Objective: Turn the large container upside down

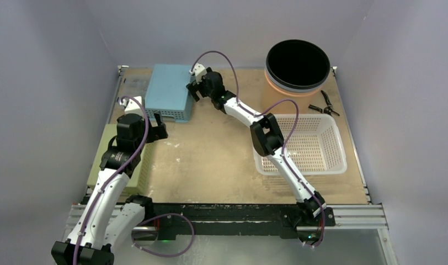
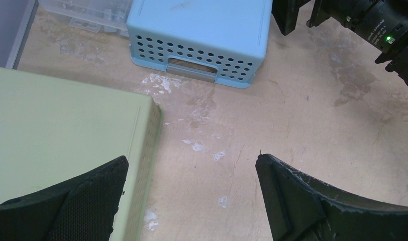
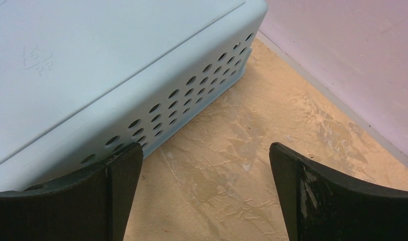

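Right wrist view: the right gripper (image 3: 204,150) is spread wide and holds nothing. 1 finger sits at the lower edge of the perforated side wall of the blue container (image 3: 91,65); contact cannot be confirmed. The other finger is over the bare table (image 3: 232,165), apart from the container.

Left wrist view: the left gripper (image 2: 192,160) is likewise spread wide and holds nothing. 1 finger hangs over the edge of the green container (image 2: 56,135); the other is over bare table.

Container status, top external view:
1. Blue container: far-left area of the table, resting on its rim with the flat base facing up.
2. Green container: near-left edge, solid flat face up, apart from the blue container.
3. White basket (image 1: 332,144): right side, opening up; the right arm crosses its near-left corner.
4. Black round tub (image 1: 298,63): far-right corner, opening up; the interior is too dark to read.

Pliers (image 1: 328,105) lie on the table between the tub and the basket.
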You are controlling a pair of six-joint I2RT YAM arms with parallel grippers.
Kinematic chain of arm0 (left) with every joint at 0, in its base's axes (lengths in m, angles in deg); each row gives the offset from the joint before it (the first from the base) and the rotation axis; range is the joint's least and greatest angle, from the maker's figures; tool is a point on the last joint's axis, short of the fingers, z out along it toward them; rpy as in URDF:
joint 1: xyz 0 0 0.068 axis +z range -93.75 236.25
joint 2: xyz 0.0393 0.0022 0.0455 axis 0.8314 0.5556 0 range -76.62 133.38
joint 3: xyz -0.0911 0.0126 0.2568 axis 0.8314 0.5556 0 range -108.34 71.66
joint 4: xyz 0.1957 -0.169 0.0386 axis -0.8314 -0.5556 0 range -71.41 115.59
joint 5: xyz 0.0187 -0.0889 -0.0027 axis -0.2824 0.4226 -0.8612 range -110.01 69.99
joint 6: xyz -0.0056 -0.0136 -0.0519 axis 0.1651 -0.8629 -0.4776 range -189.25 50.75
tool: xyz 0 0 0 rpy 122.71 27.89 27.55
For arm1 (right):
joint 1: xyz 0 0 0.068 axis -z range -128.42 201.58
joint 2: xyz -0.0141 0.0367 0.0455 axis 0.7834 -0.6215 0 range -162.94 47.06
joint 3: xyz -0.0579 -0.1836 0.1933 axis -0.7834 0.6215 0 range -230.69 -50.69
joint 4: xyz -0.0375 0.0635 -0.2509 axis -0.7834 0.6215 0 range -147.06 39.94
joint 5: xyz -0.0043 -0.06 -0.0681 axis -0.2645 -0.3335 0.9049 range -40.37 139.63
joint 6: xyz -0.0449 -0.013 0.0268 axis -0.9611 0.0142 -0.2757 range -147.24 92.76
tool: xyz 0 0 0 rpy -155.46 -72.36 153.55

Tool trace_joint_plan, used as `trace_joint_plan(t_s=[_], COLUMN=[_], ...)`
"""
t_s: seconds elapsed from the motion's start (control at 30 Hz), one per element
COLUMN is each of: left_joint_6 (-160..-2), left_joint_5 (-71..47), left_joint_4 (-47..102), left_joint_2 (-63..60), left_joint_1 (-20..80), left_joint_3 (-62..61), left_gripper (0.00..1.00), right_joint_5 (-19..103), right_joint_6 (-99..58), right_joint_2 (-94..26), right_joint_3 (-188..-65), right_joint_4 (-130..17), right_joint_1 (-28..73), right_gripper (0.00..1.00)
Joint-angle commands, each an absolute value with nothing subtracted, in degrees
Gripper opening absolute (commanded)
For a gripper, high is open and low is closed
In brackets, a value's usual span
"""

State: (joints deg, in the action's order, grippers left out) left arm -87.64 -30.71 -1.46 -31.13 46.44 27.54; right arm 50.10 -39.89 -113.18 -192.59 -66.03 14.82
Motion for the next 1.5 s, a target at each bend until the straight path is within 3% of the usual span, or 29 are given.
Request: trace_joint_plan(t_s=[0.0, 0.13, 0.33, 0.63, 0.9, 1.07, 1.23, 1.4, 1.47], left_joint_6=[-86.87, -86.83, -86.83, -86.86, -86.79, -86.65, -86.50, -85.79, -85.70], left_joint_5=[-30.21, -30.21, -30.33, -29.79, -28.37, -27.83, -26.71, -24.57, -24.28], left_joint_4=[0.98, 0.98, 1.14, 1.14, 1.22, 1.23, 1.41, 1.25, 1.24], left_joint_2=[-31.18, -31.55, -32.82, -33.58, -33.57, -33.50, -32.75, -31.19, -30.97], left_joint_1=[46.48, 46.49, 46.48, 46.43, 46.48, 46.46, 46.42, 46.49, 46.47], left_joint_3=[27.99, 27.94, 28.02, 28.02, 27.97, 27.98, 28.04, 27.77, 27.78], left_gripper=[0.99, 0.98, 0.99, 0.99, 0.98, 0.98, 0.98, 0.98, 0.99], right_joint_5=[48.74, 53.29, 58.59, 76.18, 90.17, 88.88, 85.63, 79.83, 78.14], right_joint_6=[-40.53, -41.33, -40.95, -34.50, -4.97, 8.01, 11.90, 14.12, 14.06], right_joint_2=[-111.18, -104.34, -87.62, -59.36, -40.70, -31.42, -27.45, -32.55, -34.74], right_joint_3=[-194.07, -187.94, -170.03, -138.95, -121.44, -110.25, -103.50, -104.56, -105.83], right_joint_4=[-69.23, -70.16, -72.59, -70.17, -47.50, -40.50, -42.33, -42.91, -43.43], right_joint_1=[13.87, 13.87, 13.33, 5.75, 5.09, 5.10, 5.39, 5.35, 5.35], right_gripper=[0.99, 0.99, 0.99, 0.99, 0.96, 0.95, 0.94, 0.82, 0.73])
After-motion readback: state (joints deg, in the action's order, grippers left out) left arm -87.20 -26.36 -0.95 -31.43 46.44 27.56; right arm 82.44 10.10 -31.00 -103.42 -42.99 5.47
